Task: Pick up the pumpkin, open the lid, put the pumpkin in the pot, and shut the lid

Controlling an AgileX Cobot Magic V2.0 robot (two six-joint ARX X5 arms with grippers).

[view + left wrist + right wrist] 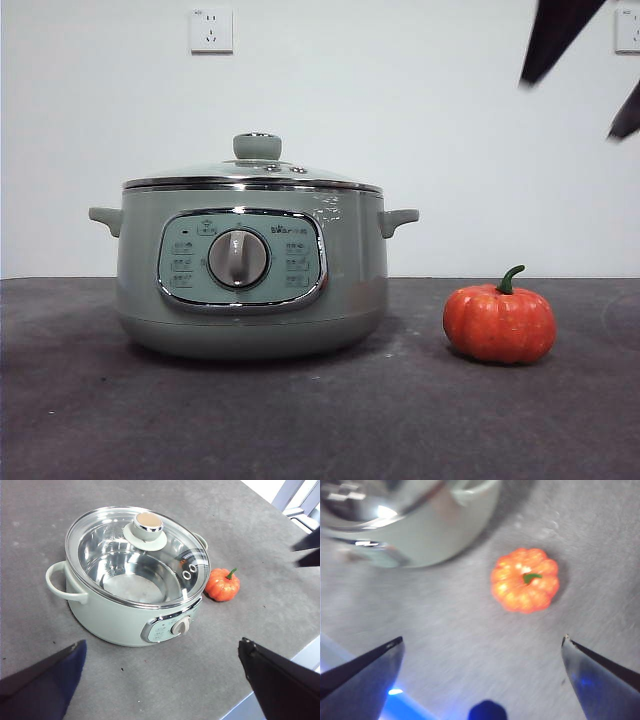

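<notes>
The small orange-red pumpkin with a green stem sits on the dark table to the right of the pale green pot. The glass lid with its green knob rests shut on the pot. My right gripper is open and hangs above the pumpkin; its black tips show at the top right of the front view. My left gripper is open and empty, high above the table near the pot, looking down through the lid into its empty steel bowl. The pumpkin lies beside the pot.
The grey table reaches to a white wall with a power socket. The table's edge runs well away from the pot's dial side in the left wrist view. A pale frame stands beyond the table's far corner.
</notes>
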